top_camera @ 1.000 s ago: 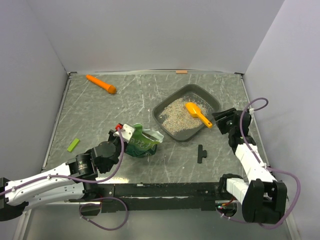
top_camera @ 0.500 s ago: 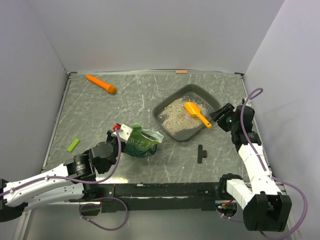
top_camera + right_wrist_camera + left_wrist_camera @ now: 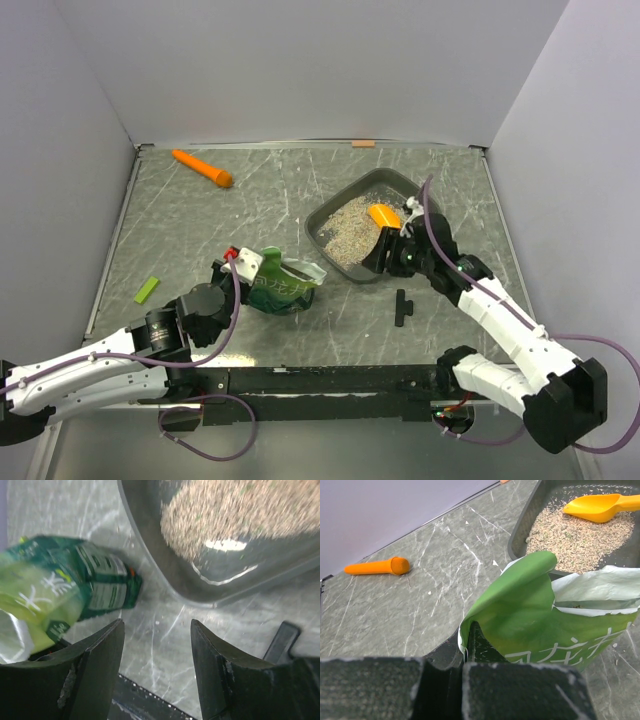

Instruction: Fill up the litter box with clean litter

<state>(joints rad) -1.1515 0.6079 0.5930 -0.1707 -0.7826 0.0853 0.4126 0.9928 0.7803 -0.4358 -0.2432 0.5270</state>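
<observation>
**A:** Entry one: state of the left gripper (image 3: 469,635)?

**B:** Fingers pressed together, pinching a folded edge of the green bag (image 3: 540,615). The bag rests tilted on the table (image 3: 200,220), its torn mouth turned toward the litter box (image 3: 425,200). Bag and box are just beside each other; I cannot tell whether they touch.

**A:** And the right gripper (image 3: 157,630)?

**B:** Fingers spread, nothing between them. It hangs over the table just beside the near wall of the box, with the bag off to one side (the wrist view is blurred toward the top, so fine detail there is lost).

**A:** Location of the box and its fill?

**B:** Right of centre, toward the back of the table, set cornerwise. The clean litter (image 3: 345,228) is heaped over the left part of the floor; bare glossy floor shows beside it. An orange scoop (image 3: 597,506) lies on the litter at the far side.

**A:** Other items?

**B:** An orange carrot-shaped object (image 3: 203,168) lies near the far left corner. A small green strip (image 3: 147,290) lies by the left edge. A black T-shaped piece (image 3: 402,307) lies on the table near the box's front.
</observation>
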